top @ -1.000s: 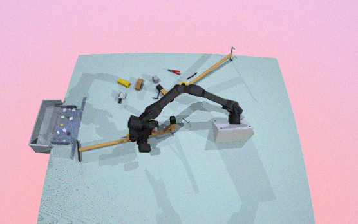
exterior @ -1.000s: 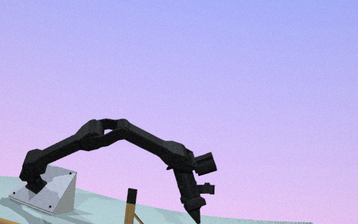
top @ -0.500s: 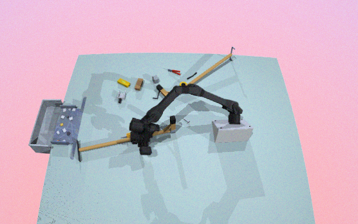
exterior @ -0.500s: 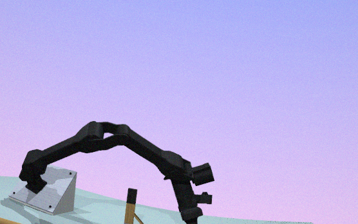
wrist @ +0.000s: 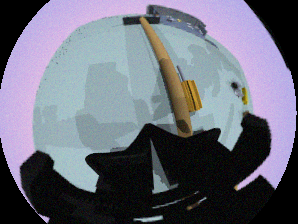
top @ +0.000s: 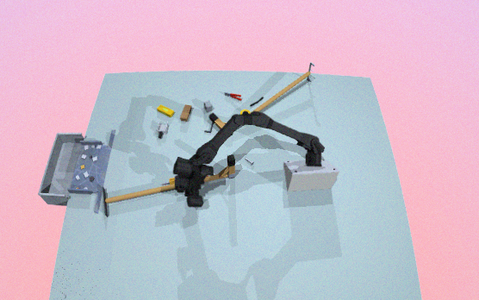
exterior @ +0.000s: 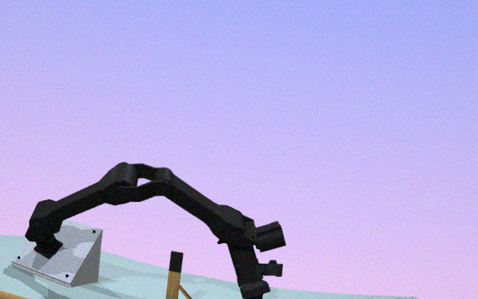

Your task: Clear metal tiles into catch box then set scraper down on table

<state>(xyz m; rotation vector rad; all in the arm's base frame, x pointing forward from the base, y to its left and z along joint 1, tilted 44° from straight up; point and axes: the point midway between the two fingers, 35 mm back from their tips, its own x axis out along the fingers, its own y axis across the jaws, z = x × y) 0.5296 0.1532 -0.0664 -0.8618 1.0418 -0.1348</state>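
The long scraper (top: 138,194) (wrist: 169,76) lies on the table, its wooden handle pointing at the steel bench plate (top: 99,165) on the left. Its blade (top: 103,204) (wrist: 136,22) rests at the plate's near corner. Its upright grip post also shows in the exterior view (exterior: 175,275). Several small metal tiles (top: 85,173) lie on the plate. The grey catch box (top: 51,172) (wrist: 174,16) adjoins the plate's far end. My gripper (top: 192,195) (exterior: 254,292) (wrist: 162,137) is shut and empty. It hangs low over the scraper's handle, and its fingertips are hidden.
A yellow block (top: 165,110), a brown block (top: 186,113), a grey cube (top: 208,105), a small device (top: 162,128) and red pliers (top: 233,96) lie at the back. A second long wooden tool (top: 282,91) runs to the far right. The arm's base (top: 310,176) (exterior: 64,258) stands on the right.
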